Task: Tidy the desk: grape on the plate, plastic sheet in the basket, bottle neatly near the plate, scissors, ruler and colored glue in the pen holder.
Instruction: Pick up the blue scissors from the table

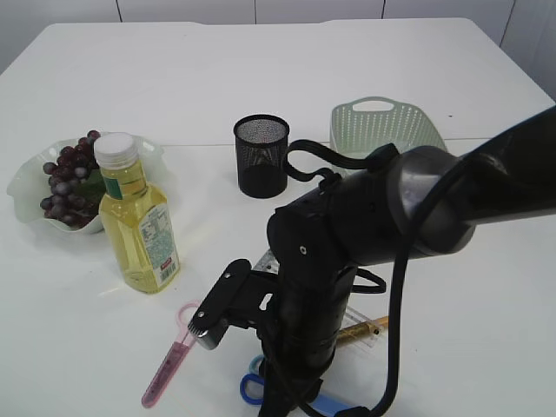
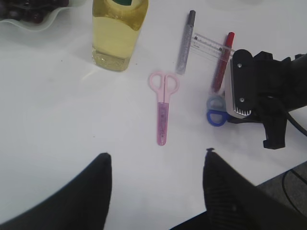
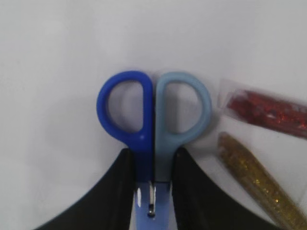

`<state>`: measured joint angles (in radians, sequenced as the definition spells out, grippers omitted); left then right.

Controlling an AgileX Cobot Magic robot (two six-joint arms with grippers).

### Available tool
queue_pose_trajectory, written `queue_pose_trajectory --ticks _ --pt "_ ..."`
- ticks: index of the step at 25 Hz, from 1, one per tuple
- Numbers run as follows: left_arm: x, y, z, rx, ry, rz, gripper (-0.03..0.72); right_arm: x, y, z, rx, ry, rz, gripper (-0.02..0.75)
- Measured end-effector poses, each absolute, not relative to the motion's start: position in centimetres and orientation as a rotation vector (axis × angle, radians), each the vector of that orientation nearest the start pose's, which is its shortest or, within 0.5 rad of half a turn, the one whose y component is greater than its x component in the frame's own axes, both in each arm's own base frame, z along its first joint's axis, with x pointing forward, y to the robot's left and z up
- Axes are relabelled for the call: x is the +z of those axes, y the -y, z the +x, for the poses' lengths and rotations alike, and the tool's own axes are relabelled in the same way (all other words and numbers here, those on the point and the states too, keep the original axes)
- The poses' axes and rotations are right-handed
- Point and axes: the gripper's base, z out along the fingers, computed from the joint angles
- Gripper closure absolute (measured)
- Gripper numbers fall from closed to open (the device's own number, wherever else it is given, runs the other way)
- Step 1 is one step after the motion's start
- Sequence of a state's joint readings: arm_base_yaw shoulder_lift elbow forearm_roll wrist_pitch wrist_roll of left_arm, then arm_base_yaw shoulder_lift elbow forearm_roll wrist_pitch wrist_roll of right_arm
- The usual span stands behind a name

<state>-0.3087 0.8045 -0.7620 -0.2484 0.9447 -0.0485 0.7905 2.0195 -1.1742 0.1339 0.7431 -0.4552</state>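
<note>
My right gripper (image 3: 152, 155) is shut on the blue scissors (image 3: 153, 110) just below their handles, low at the table's front edge; they also show in the left wrist view (image 2: 216, 112). My left gripper (image 2: 157, 153) is open and empty, hovering above the table a little short of the pink scissors (image 2: 163, 110). A silver glue stick (image 2: 184, 43), a red glue stick (image 2: 223, 62) and the clear ruler (image 2: 211, 45) lie beside the right gripper. A gold glue stick (image 3: 261, 184) lies to its right. The grapes (image 1: 69, 178) rest on the plate (image 1: 26, 187). The bottle (image 1: 139, 226) stands upright next to the plate. No plastic sheet shows.
The black mesh pen holder (image 1: 261, 156) stands mid-table with the green basket (image 1: 382, 122) to its right. The right arm (image 1: 417, 208) fills the front right of the exterior view and hides the table under it. The table edge lies close behind my left gripper.
</note>
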Motion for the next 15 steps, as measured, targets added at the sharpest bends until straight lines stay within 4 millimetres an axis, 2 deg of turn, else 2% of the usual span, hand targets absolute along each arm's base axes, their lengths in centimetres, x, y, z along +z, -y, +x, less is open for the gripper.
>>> queue_pose_trajectory --ticks 15 --pt "31.74 5.92 12.59 -0.464 -2.478 0.229 0.246 11.6 -26.24 24.81 0.162 -2.585 -1.675 0.56"
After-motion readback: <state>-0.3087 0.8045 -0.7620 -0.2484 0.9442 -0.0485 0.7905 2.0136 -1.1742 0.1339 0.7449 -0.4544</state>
